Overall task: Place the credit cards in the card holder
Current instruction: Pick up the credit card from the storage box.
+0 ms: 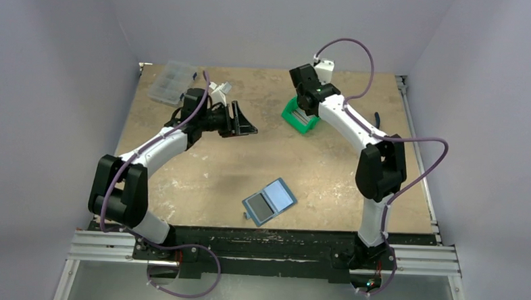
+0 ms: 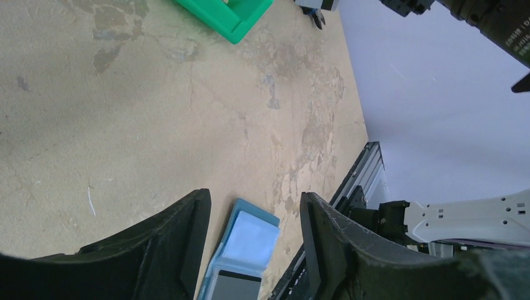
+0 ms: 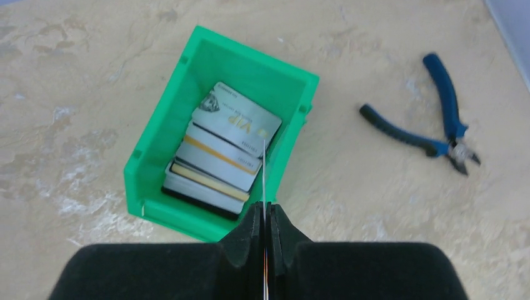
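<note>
Near the upper centre of the overhead view, the right fingers (image 3: 247, 234) hang over a green bin (image 1: 300, 116) on the desk (image 1: 200, 181), clenched on one thin card (image 3: 264, 169) that is seen edge-on. More credit cards (image 3: 219, 156) lie stacked inside the bin. Blue-handled pliers (image 3: 400, 130) lie on the desk to the right of the bin, apart from it. At lower centre, the teal card holder (image 1: 271, 201) lies opened flat. The left fingers (image 2: 181, 237), left of centre, are spread apart and hold nothing. Their wrist camera shows the holder between them. A clear compartment box (image 1: 170, 81) sits at the desk's upper left corner.
</note>
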Tool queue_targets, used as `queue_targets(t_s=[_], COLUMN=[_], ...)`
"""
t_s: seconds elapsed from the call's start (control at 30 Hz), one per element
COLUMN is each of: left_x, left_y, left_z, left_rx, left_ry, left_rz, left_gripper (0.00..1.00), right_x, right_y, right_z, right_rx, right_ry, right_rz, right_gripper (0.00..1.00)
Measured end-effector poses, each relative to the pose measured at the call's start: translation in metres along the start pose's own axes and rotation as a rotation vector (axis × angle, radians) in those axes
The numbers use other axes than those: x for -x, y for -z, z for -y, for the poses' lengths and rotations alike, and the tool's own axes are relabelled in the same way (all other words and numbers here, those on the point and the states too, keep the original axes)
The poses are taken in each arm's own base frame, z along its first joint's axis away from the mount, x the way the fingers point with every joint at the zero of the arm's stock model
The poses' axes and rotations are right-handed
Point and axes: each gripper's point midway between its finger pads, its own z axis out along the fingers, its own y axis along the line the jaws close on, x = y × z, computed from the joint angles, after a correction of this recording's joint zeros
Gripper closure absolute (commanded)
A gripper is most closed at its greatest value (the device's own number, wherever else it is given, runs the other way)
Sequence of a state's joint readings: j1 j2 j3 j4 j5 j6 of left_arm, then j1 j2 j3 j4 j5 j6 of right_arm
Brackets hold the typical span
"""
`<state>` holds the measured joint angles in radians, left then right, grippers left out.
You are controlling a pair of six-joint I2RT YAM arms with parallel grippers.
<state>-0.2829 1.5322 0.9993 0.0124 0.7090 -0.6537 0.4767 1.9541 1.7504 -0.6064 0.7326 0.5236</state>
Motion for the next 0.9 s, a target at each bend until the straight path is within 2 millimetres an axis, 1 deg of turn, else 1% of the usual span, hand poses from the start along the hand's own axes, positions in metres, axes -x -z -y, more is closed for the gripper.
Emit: queue_targets(t_s=[0.1,0.27,0.37,0.43,0.53,0.6,0.63,0.67,0.7,0.73,0.8,0.87,0.9], left_x=[-0.003,-0.008,-0.010,-0.011,-0.015,-0.017,-0.017,-0.018,-0.018,-0.020,-0.022,-0.025,-0.027], left_y=[-0.001,-0.003,-0.004,-0.005,-0.005,-0.006,-0.006,-0.006,-0.007,-0.007,-0.008,-0.010,-0.011], left_z=[-0.001,-0.003,-0.003,-0.003,-0.005,-0.007,-0.008,-0.009,-0.010,-0.010,-0.011,-0.011,-0.011], left_rx=[0.007,0.013,0.015,0.016,0.024,0.031,0.033,0.036,0.038,0.040,0.047,0.053,0.053], left_ry=[-0.005,-0.006,-0.004,-0.004,0.000,0.004,0.003,0.004,0.002,0.000,0.000,-0.003,-0.008], left_rz=[-0.010,-0.025,-0.033,-0.035,-0.048,-0.055,-0.056,-0.059,-0.061,-0.065,-0.072,-0.083,-0.090], left_gripper=[0.42,0.42,0.42,0.42,0.42,0.42,0.42,0.42,0.42,0.42,0.42,0.42,0.42], right_x=[-0.013,-0.029,-0.040,-0.042,-0.040,-0.043,-0.047,-0.055,-0.060,-0.072,-0.090,-0.103,-0.106], right_y=[0.010,0.010,0.016,0.024,0.042,0.058,0.066,0.077,0.083,0.098,0.120,0.139,0.145], right_z=[-0.002,0.007,0.010,0.011,0.010,0.004,0.001,-0.005,-0.007,-0.013,-0.016,-0.015,-0.015], right_rx=[-0.020,-0.051,-0.029,0.002,0.075,0.175,0.241,0.344,0.396,0.535,0.697,0.812,0.845], right_ry=[-0.065,-0.134,-0.156,-0.174,-0.207,-0.217,-0.203,-0.171,-0.150,-0.094,-0.028,0.022,0.038], right_rz=[-0.040,-0.094,-0.134,-0.155,-0.179,-0.208,-0.223,-0.242,-0.254,-0.270,-0.287,-0.299,-0.305], right_gripper=[1.00,1.00,1.00,1.00,1.00,1.00,1.00,1.00,1.00,1.00,1.00,1.00,1.00])
